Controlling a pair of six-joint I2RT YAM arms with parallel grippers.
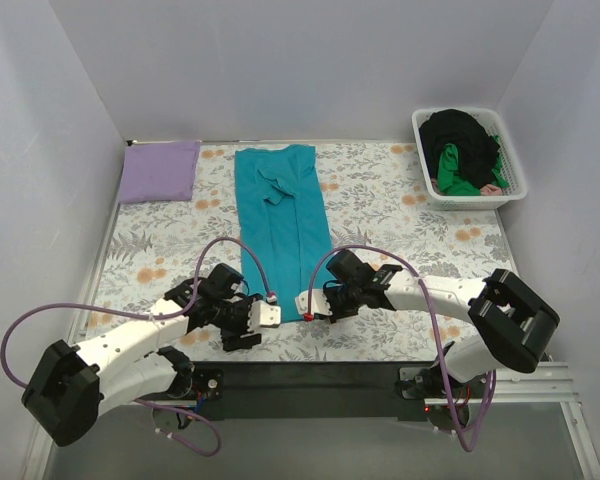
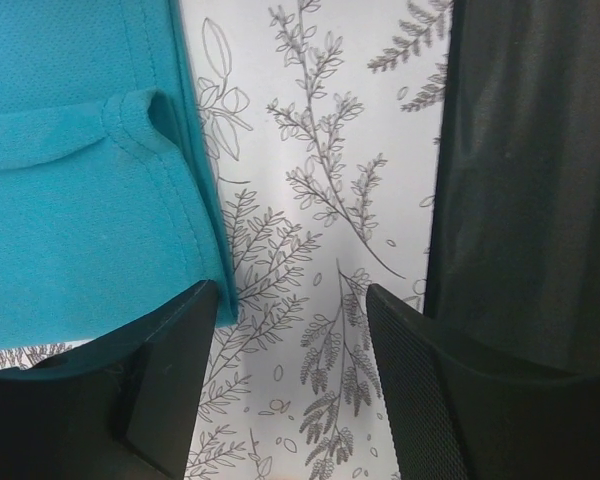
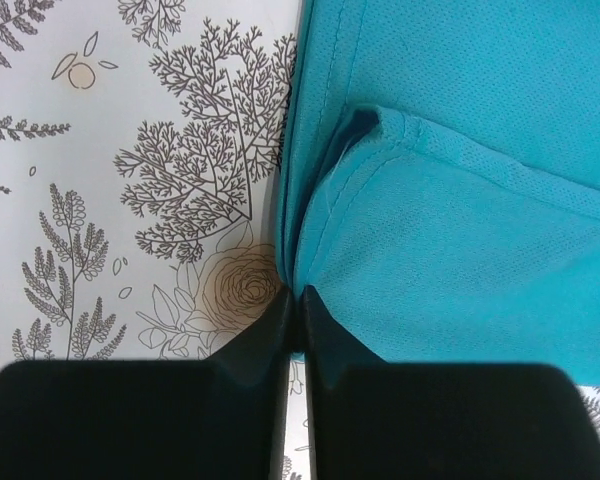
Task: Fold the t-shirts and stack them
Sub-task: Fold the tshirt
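The teal t-shirt (image 1: 280, 210) lies as a long folded strip in the middle of the floral table cloth (image 1: 400, 200). The right gripper (image 3: 292, 295) is clenched on its near right corner. The left gripper (image 2: 290, 300) stands released, its jaws apart at the near left corner.

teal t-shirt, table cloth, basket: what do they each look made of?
teal t-shirt: probably a synthetic sports knit, matte. A fine pinhole mesh texture and a stitched hem show up close.
table cloth: thin printed fabric, possibly coated, can't tell. It lies smooth and flat, with a crisp floral print.
basket: moulded white plastic by the look of it, with rigid slatted walls and a rolled rim.
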